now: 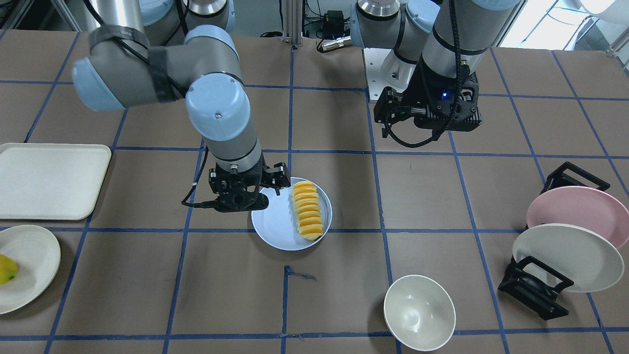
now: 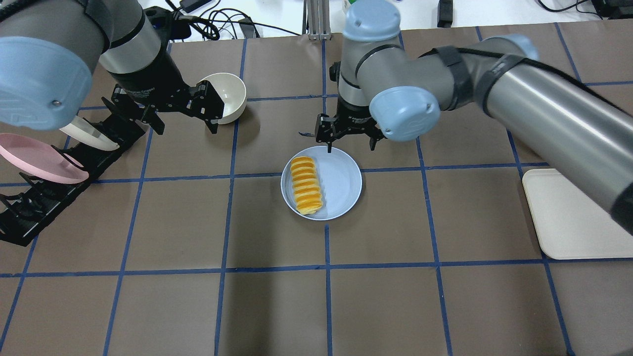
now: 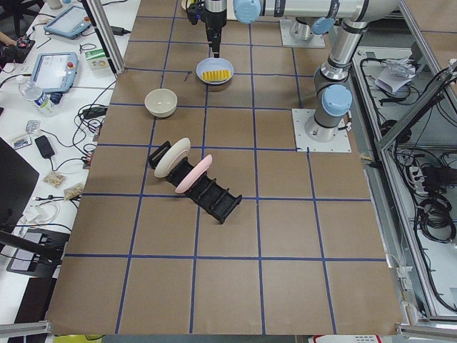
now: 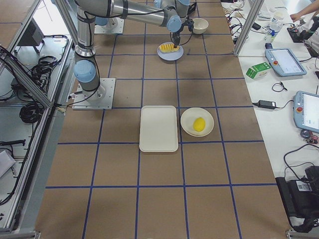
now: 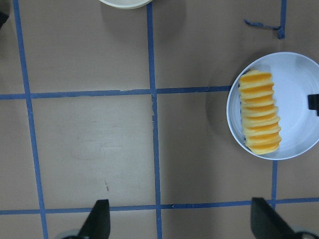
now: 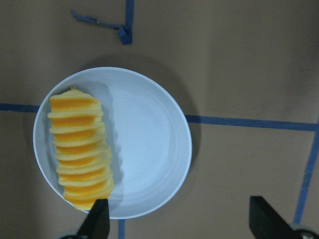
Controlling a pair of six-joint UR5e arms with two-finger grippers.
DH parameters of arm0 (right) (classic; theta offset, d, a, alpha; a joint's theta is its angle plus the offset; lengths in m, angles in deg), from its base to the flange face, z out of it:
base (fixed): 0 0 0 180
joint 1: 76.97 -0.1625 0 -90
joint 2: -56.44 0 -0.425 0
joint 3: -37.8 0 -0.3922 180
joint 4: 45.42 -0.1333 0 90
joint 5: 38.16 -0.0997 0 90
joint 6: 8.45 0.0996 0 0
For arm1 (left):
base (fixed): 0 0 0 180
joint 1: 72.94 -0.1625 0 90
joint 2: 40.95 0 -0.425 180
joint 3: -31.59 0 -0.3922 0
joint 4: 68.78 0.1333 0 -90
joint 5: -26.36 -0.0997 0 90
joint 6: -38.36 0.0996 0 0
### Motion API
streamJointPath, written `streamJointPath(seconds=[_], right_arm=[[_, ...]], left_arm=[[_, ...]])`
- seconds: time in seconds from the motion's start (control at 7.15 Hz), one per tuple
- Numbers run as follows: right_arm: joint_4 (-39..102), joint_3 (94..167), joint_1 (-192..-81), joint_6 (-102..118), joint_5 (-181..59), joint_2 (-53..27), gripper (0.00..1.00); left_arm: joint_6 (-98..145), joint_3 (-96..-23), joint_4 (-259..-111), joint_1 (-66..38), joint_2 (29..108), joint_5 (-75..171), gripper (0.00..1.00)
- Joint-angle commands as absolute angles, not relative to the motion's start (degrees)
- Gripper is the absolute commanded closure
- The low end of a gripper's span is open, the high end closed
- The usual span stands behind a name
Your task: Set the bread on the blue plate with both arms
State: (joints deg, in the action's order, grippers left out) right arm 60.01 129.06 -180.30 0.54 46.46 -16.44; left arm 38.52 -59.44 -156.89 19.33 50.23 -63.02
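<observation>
- plate rack (image 2: pixel 29 207): black, far left of the blue plate (image 2: pixel 341 185); holds a pink plate (image 2: pixel 39 158) and a racked off-white plate (image 2: pixel 91 137), both standing tilted
- left gripper (image 5: pixel 179 214): well left of the blue plate, held up over bare table (image 2: pixel 198 296); fingers spread wide, nothing between them; its wrist view catches the blue plate only at the right edge
- bowl (image 2: pixel 230 96): off-white, upright; left of the blue plate and farther from the robot; just beside the left gripper in the overhead view
- bread (image 2: pixel 306 184): lies on the blue plate, on its left half; slices packed in one row, long axis running away from the robot; near end sits at the plate's rim
- blue plate: flat on the table at the middle of the workspace; right half bare
- right gripper (image 2: pixel 350 144): hangs above the blue plate's right side, clear of both plate and bread; fingers apart, empty
- tray (image 2: pixel 568 217): off-white, flat on the table, far right of the blue plate
- flat off-white plate (image 1: pixel 34 275): also far right of the blue plate, on the tray's side away from the robot; a small yellow-green fruit (image 1: pixel 7 269) rests on it
</observation>
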Motion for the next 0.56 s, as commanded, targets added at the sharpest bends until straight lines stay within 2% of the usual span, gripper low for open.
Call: streamJointPath(seconds=[0.0, 0.14, 0.42], right_arm=[[52.52, 129.29, -174.29, -6.67, 46.83, -23.43, 0.00], [46.05, 129.03, -171.13, -8.96, 47.09, -26.67, 0.00], [45.11, 129.29, -167.86, -10.39, 48.40, -33.61, 0.00]], left_arm=[[38.80, -59.03, -156.59, 19.17, 50.28, -63.11, 0.00], [38.80, -58.94, -156.59, 19.08, 50.28, -63.11, 0.00], [38.89, -58.94, -156.50, 19.08, 50.28, -63.11, 0.00]])
